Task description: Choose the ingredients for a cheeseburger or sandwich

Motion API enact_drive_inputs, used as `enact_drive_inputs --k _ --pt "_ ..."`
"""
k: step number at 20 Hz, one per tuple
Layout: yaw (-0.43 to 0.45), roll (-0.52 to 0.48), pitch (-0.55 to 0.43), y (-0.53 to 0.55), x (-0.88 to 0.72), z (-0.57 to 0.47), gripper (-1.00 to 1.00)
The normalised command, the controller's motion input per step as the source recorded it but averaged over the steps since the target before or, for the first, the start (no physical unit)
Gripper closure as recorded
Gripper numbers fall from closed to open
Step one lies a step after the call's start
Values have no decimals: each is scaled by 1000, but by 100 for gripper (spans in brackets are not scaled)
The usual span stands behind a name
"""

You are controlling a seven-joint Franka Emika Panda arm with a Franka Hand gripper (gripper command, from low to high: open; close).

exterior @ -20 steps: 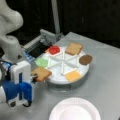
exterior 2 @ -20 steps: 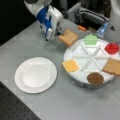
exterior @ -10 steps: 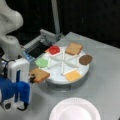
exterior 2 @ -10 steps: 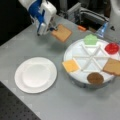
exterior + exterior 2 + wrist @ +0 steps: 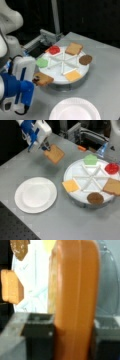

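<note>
The gripper point(image 5: 44, 145) is clamping a tan toast square point(image 5: 54, 153) by one edge, holding it tilted above the table point(image 5: 75, 225), between the segmented tray point(image 5: 75, 173) and the white plate point(image 5: 35, 194); the wrist view is showing the toast point(image 5: 75, 300) edge-on between the pads; remaining in the tray are a second toast point(image 5: 113, 186), green disc point(image 5: 90, 159), red disc point(image 5: 112, 168), cheese square point(image 5: 70, 185) and patty point(image 5: 95, 198).

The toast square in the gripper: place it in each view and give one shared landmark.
Front view: toast square, lower left, overlapping the segmented tray's edge.
Front view, upper left, above the white plate.
Wrist view, fills the centre, edge-on.
Landmark: yellow cheese square.
</note>
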Motion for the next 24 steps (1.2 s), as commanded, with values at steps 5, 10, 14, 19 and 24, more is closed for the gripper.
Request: enact_drive_inputs --k 5,10,14,19,24 --pt "13 -603 27 218 174 87 100" --pt "18 -394 -33 167 226 -32 100" --pt "31 -249 -32 78 245 -67 100" --pt "76 -237 -36 23 345 -124 100" --pt "127 -259 9 -6 425 -185 100"
